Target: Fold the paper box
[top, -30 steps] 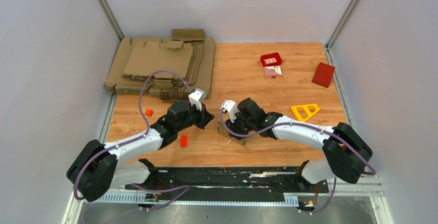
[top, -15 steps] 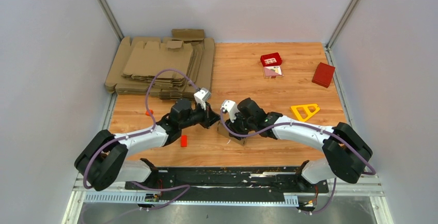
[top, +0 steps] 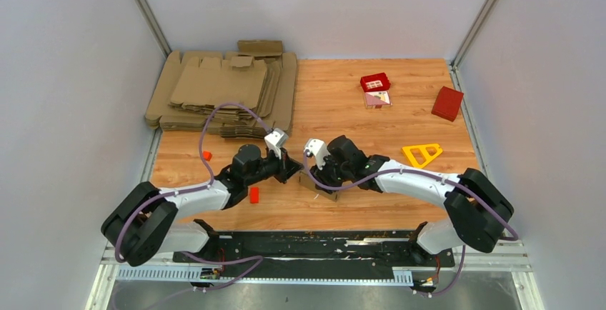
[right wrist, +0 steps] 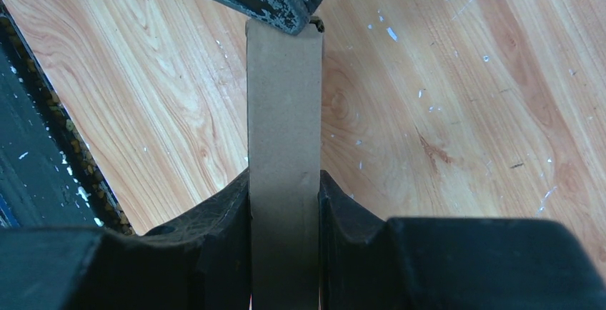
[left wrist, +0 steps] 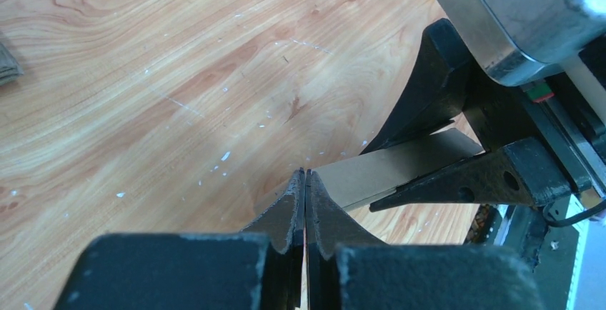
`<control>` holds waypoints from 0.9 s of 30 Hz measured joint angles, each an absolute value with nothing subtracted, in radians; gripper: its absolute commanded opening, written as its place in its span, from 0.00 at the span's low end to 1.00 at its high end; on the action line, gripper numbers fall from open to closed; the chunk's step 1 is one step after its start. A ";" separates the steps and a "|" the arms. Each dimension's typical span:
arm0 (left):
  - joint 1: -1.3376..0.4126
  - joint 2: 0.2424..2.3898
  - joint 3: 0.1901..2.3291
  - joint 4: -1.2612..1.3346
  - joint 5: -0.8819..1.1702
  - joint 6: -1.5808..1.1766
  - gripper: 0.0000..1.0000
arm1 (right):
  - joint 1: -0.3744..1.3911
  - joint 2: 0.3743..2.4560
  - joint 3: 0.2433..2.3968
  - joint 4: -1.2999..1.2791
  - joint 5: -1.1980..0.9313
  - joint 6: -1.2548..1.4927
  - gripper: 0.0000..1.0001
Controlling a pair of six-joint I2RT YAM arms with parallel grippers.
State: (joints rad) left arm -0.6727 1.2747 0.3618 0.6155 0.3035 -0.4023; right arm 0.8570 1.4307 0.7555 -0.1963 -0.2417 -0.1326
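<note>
Cardboard paper box (top: pixel 311 183), small and plain brown, sits just below frame centre.
The right gripper (right wrist: pixel 284 188) pinches it; the left gripper (left wrist: pixel 305 181), fingers pressed together, touches its end from the left.

A robotics lab cell; plain pale walls (top: pixel 64 74) on aluminium posts (top: pixel 145 10) enclose a wood-grain table (top: pixel 343 103). The left arm (top: pixel 196 194) and right arm (top: pixel 418 180) are bolted to a black rail (top: pixel 314 242); cardboard blanks (top: pixel 221 88) lie stacked in a corner.
</note>
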 measured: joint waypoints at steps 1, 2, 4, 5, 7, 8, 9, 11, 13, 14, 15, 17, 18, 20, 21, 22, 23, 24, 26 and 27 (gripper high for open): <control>-0.673 1.270 0.363 0.608 0.301 -0.397 0.00 | 0.857 1.432 0.757 -0.196 -0.242 -0.133 0.21; -0.673 1.261 0.365 0.591 0.294 -0.390 0.00 | 0.857 1.435 0.759 -0.194 -0.244 -0.133 0.21; -0.672 1.230 0.369 0.526 0.268 -0.366 0.00 | 0.857 1.437 0.760 -0.193 -0.245 -0.133 0.21; -0.671 1.214 0.369 0.484 0.257 -0.358 0.00 | 0.857 1.437 0.760 -0.193 -0.246 -0.133 0.21; -0.670 1.174 0.381 0.387 0.247 -0.344 0.00 | 0.857 1.437 0.760 -0.193 -0.247 -0.133 0.21; -0.670 1.149 0.395 0.342 0.245 -0.337 0.00 | 0.857 1.437 0.760 -0.193 -0.247 -0.133 0.21; -0.670 1.126 0.409 0.313 0.245 -0.333 0.00 | 0.857 1.437 0.760 -0.193 -0.247 -0.133 0.21; -0.670 1.072 0.440 0.274 0.247 -0.330 0.00 | 0.857 1.437 0.760 -0.193 -0.247 -0.133 0.21; -0.670 1.024 0.461 0.266 0.253 -0.331 0.00 | 0.857 1.437 0.760 -0.193 -0.247 -0.133 0.21; -0.670 1.010 0.466 0.266 0.254 -0.331 0.00 | 0.857 1.437 0.760 -0.193 -0.247 -0.133 0.21; -0.670 1.000 0.467 0.278 0.258 -0.332 0.00 | 0.857 1.437 0.760 -0.193 -0.247 -0.133 0.21; -0.670 1.008 0.467 0.294 0.271 -0.339 0.00 | 0.857 1.437 0.760 -0.193 -0.247 -0.133 0.21; -0.670 1.026 0.467 0.304 0.281 -0.342 0.00 | 0.857 1.437 0.760 -0.193 -0.247 -0.133 0.21; -0.670 1.084 0.467 0.323 0.305 -0.351 0.00 | 0.857 1.437 0.760 -0.193 -0.247 -0.133 0.21; -0.670 1.119 0.467 0.335 0.319 -0.357 0.00 | 0.857 1.437 0.760 -0.193 -0.247 -0.133 0.21; -0.670 1.150 0.466 0.345 0.329 -0.363 0.00 | 0.857 1.437 0.760 -0.193 -0.247 -0.133 0.21; -0.670 1.185 0.463 0.363 0.340 -0.369 0.00 | 0.857 1.437 0.760 -0.193 -0.247 -0.133 0.21; -0.670 1.217 0.458 0.377 0.345 -0.376 0.00 | 0.857 1.437 0.760 -0.193 -0.247 -0.133 0.21; -0.667 1.261 0.453 0.408 0.350 -0.391 0.00 | 0.856 1.437 0.760 -0.193 -0.245 -0.132 0.21; -0.665 1.268 0.453 0.418 0.350 -0.399 0.00 | 0.855 1.437 0.760 -0.193 -0.245 -0.131 0.21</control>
State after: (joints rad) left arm -0.6647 1.2678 0.4526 0.4183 0.3496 -0.3988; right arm 0.8555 1.4368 0.7605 -0.1928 -0.2455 -0.1314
